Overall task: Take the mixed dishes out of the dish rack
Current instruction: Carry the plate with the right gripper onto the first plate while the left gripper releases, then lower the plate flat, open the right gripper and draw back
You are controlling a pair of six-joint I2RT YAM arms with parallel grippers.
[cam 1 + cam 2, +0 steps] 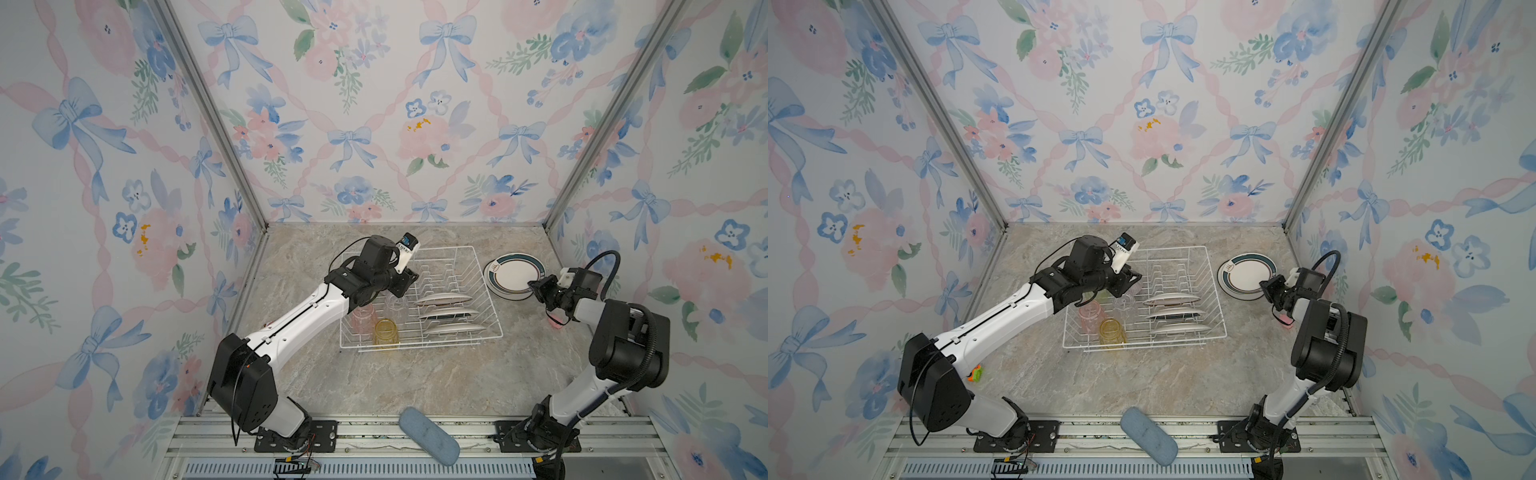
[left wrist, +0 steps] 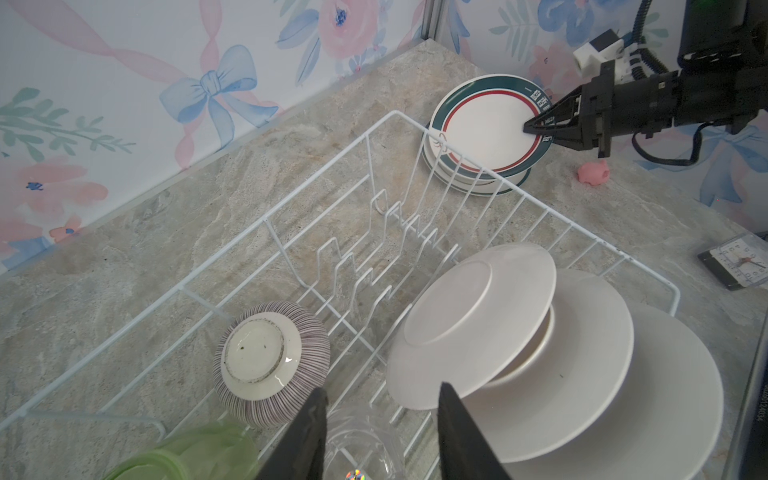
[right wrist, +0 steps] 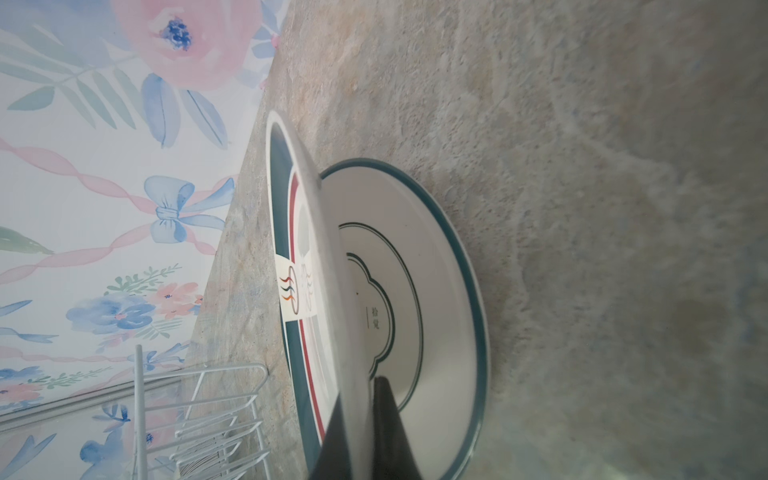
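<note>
Countertop's [image 1: 415,374] right edge: right gripper [image 1: 532,284] grasps the top green-rimmed plate [image 1: 513,272]. Left gripper [image 2: 382,390] hangs released over the dish rack's [image 1: 453,270] clear tumbler [image 2: 361,444].

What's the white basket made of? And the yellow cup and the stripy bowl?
Rack: looks like thin metal wire with a white coating; you see through its bars. Yellow cup: likely see-through plastic, maybe glass. Bowl: probably glazed ceramic, with a bare-looking foot ring.

Dish rack [image 1: 488,291] sits toward the table's [image 1: 415,382] far edge, three plates [image 1: 451,313] slotted in its right half, tumblers [image 1: 385,331] in its left, two more plates [image 1: 513,274] just right of it.
</note>
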